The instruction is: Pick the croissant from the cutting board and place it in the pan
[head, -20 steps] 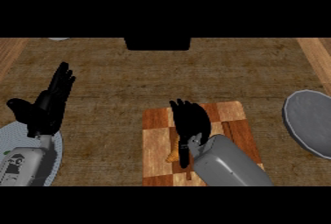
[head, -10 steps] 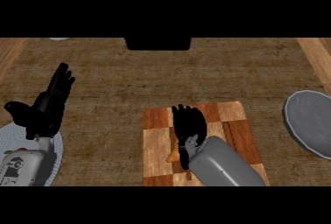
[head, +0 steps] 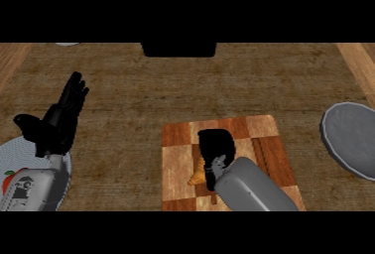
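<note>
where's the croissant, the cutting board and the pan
croissant [head: 198, 176]: head view, its exposed left end beside the right hand
cutting board [head: 179, 158]: head view, bare left strip
pan [head: 351, 141]: head view, its grey inside

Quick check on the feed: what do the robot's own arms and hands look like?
Both forearms are smooth grey casings ending in black hands: left hand, right hand. The left forearm shows dark round details; the right forearm looks plain. No cables visible.
</note>
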Available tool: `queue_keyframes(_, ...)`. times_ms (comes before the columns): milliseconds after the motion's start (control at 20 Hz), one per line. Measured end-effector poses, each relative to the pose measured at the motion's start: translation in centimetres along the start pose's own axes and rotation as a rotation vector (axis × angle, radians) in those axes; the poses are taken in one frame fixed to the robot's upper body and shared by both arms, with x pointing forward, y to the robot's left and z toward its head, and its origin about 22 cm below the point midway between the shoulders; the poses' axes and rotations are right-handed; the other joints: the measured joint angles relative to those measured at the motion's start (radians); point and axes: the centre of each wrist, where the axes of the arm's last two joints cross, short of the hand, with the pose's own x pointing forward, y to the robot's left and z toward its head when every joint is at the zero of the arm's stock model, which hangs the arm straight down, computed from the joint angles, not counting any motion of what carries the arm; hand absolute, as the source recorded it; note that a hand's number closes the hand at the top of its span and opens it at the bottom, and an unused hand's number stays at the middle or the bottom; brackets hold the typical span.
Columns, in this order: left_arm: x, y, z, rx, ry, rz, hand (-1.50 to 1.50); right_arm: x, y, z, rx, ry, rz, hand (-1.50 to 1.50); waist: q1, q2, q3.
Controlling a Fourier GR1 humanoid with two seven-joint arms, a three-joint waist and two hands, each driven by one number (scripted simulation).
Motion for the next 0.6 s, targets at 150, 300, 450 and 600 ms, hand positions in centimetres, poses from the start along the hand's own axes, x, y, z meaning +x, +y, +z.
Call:
queue_keyframes(150,0.4,0.4,-0.1,0.001,0.001,0.004,0.00,0.1,0.0,0.1,0.003,-0.042,0.035,1.50,-0.002,-0.003,-0.002)
queue_keyframes(300,0.6,0.0,-0.3,-0.001,0.001,0.001,0.00,-0.2,-0.2,-0.3,-0.003,-0.068,0.059,1.50,-0.001,-0.004,-0.001)
queue_keyframes(450,0.5,0.2,0.0,0.001,0.003,-0.003,0.00,-0.1,0.0,-0.8,-0.021,-0.067,0.070,1.50,0.000,-0.006,-0.003)
queue_keyframes(600,0.0,0.2,0.1,0.002,0.006,0.000,0.00,-0.3,0.4,-0.5,-0.037,-0.078,0.070,1.50,-0.001,-0.007,-0.002)
